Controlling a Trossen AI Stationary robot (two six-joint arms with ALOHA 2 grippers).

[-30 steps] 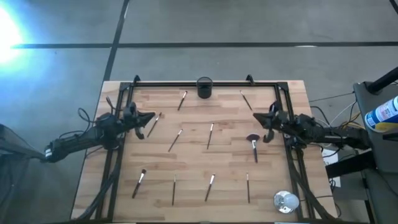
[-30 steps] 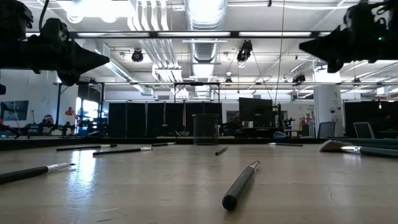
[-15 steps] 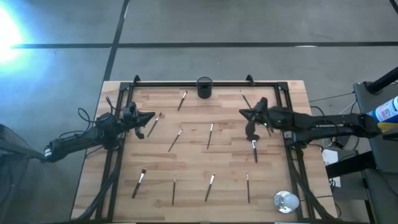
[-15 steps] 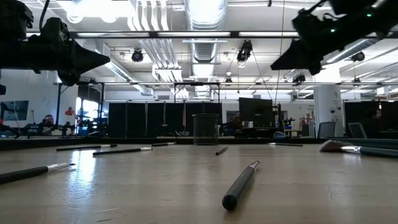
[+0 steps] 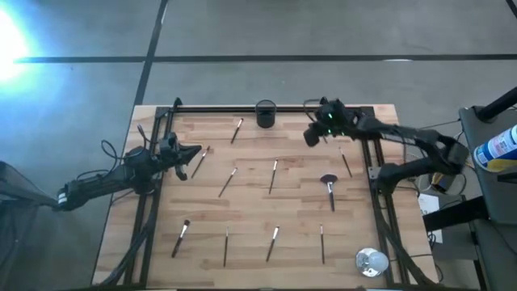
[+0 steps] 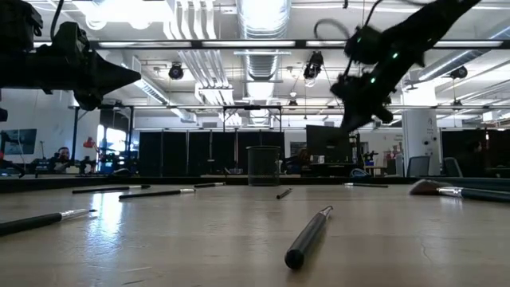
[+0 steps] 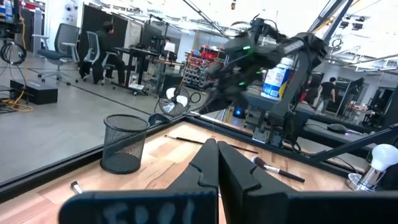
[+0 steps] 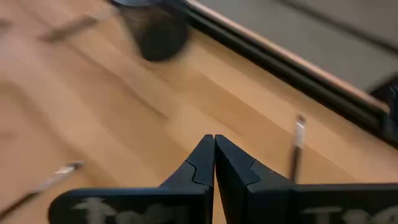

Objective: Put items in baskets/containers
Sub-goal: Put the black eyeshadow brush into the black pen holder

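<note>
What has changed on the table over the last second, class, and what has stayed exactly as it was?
The right gripper has swung from the table's right edge, past the fan brush, toward the far side near the black cup. Its fingers are shut and hold nothing. A brush it had covered now shows. The left gripper stayed shut at the left edge; the other brushes, the cup and the silver disc have not moved.
</note>
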